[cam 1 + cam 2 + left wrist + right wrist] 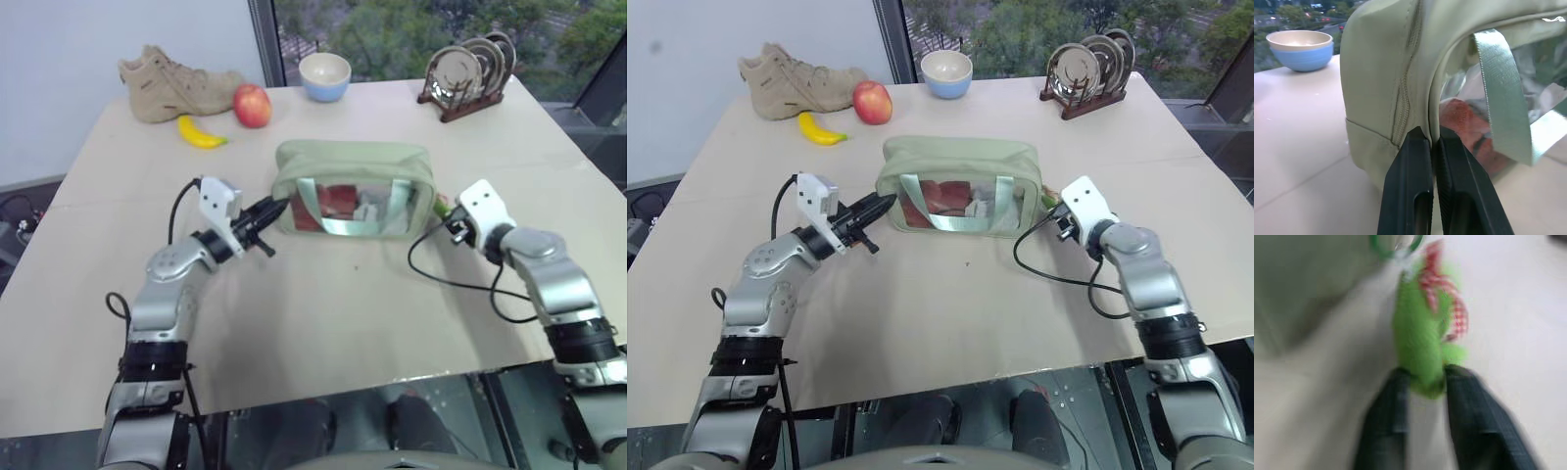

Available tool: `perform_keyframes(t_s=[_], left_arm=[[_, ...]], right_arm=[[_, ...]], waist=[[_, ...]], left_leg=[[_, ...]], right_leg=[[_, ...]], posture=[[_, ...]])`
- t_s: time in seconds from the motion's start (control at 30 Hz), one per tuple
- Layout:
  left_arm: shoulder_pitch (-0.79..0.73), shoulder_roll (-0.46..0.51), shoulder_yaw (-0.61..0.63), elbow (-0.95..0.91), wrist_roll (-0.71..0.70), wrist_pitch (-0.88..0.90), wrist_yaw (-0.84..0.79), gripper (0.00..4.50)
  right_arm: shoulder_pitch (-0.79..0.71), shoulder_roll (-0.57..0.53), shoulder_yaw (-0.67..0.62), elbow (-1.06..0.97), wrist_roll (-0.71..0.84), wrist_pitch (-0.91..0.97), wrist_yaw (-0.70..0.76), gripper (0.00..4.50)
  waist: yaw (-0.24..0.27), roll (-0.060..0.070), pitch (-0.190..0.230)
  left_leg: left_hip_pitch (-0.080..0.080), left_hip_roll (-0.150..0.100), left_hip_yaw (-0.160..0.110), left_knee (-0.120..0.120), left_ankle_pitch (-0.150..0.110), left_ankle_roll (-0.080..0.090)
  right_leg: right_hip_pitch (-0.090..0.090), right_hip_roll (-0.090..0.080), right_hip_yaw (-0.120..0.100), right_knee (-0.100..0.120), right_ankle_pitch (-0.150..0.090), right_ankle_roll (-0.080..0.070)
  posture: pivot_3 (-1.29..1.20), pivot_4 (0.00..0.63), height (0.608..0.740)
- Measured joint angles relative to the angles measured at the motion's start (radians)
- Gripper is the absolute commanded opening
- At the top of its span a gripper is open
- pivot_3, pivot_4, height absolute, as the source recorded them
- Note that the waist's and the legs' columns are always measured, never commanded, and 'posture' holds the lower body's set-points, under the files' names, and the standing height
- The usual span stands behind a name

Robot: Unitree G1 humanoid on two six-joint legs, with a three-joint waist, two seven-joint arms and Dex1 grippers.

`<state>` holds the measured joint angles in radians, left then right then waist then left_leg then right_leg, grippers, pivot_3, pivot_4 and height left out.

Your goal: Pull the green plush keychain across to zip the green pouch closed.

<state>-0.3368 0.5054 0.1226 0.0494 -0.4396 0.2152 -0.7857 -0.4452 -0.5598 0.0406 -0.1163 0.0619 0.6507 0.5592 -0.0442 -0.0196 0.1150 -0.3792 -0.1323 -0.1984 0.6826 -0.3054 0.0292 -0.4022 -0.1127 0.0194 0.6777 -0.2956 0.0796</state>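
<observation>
- The green pouch (353,188) stood upright at the middle of the table (323,304), its clear window, crossed by green straps, facing the robot; reddish items showed behind the window.
- The left gripper (1435,142) was at the pouch's left end; in the left wrist view its two black fingers (1408,191) lay nearly together, only a thin slit between them, their tips against the seam where the fabric end panel met the window; whether fabric was pinched there could not be told.
- The green plush keychain (1418,345) lay at the pouch's right end, beside the right gripper (1425,374); a red-and-white checked ribbon sat on it, and a green ring joined its far end toward the pouch.
- In the right wrist view the right gripper's fingers (1388,401) stood apart on either side of the plush's near end; the view was blurred, so firm contact could not be confirmed.
- Along the table's far edge, well apart from the pouch: a tan boot (171,83), a banana (201,134), a red apple (252,105), a blue bowl (324,76), and a rack of plates (468,73).
</observation>
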Motion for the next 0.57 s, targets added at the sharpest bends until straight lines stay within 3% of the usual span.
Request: perform_keyframes(t_s=[0.13,0.2,0.43,0.57], left_arm=[[0.064,0.032,0.027,-0.071,-0.049,0.043,-0.041,3.36],[0.112,0.067,0.057,-0.114,-0.074,0.058,-0.063,4.0],[0.297,0.186,0.19,-0.234,-0.152,0.117,-0.13,4.0],[0.312,0.237,0.24,-0.24,-0.167,0.147,-0.15,4.0]], right_arm=[[0.085,-0.063,-0.088,-0.162,0.084,0.018,0.067,4.28],[0.159,-0.098,-0.157,-0.234,0.134,0.037,0.102,4.5],[0.498,-0.222,-0.563,-0.5,0.361,0.121,0.273,4.5],[0.647,-0.225,-0.71,-0.575,0.419,0.132,0.31,4.5]], waist=[[0.005,0.0,0.0],[0.008,0.0,0.0],[0.026,0.003,0.003],[0.044,0.004,0.004]], left_leg=[[0.0,0.0,-0.001,-0.001,0.0,0.0],[0.0,0.0,-0.001,-0.002,0.0,0.0],[0.003,0.001,0.0,-0.005,0.0,0.0],[0.018,0.002,0.001,-0.012,0.0,0.001]], right_leg=[[0.0,0.0,-0.001,0.0,0.0,0.0],[0.0,0.0,-0.001,-0.001,0.0,0.0],[0.004,0.001,-0.001,-0.004,0.0,0.0],[0.018,0.001,-0.001,-0.01,0.0,0.0]], posture=[[0.0,0.15,0.74],[0.0,0.15,0.74],[0.0,0.15,0.74],[0.0,0.15,0.74]])
